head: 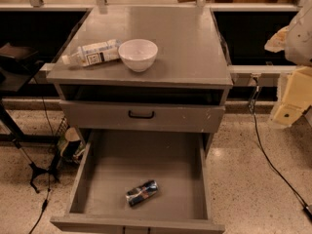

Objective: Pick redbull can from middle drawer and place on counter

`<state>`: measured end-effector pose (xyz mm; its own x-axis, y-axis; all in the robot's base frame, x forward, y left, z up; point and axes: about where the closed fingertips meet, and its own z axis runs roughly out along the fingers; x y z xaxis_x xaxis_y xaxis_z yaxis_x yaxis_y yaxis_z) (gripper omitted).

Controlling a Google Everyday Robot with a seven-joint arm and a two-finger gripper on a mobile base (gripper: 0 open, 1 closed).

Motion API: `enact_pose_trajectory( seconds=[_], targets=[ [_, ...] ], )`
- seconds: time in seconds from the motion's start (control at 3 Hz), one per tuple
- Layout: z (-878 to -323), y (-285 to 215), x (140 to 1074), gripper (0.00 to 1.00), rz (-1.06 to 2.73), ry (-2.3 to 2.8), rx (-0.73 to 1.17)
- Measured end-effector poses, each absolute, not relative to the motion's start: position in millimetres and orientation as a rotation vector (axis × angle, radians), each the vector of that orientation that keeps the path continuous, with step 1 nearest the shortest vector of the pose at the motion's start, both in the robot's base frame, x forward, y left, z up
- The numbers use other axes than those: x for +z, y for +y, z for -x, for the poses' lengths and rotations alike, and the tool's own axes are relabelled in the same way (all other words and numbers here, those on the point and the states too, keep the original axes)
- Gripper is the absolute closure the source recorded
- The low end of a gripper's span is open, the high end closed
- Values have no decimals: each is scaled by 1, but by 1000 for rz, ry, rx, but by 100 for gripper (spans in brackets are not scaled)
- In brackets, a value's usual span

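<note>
The redbull can (142, 193) lay on its side on the floor of the open middle drawer (146, 165), near its front wall. A white bowl (138, 54) and a lying bottle (92, 53) sat on the worktop (185, 48). The end effector (291, 104) hung at the right edge, well apart from the can; whether it was spread or pressed together could not be told

The place looks like a lab or workshop. A scuffed grey metal drawer cabinet (97, 116) stands on a speckled terrazzo floor (248, 199), left of the gripper (292, 104) at the right edge. A black cable (273, 169) trails below the gripper, and a metal rail (253, 7) runs behind.
</note>
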<state>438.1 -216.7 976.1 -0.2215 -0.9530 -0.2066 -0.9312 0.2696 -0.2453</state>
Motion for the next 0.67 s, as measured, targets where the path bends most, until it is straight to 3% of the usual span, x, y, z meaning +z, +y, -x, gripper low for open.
enact_pose_trajectory(
  seconds=[0.67],
  targets=[
    [-443, -197, 944, 0, 1770, 2189, -79]
  ],
)
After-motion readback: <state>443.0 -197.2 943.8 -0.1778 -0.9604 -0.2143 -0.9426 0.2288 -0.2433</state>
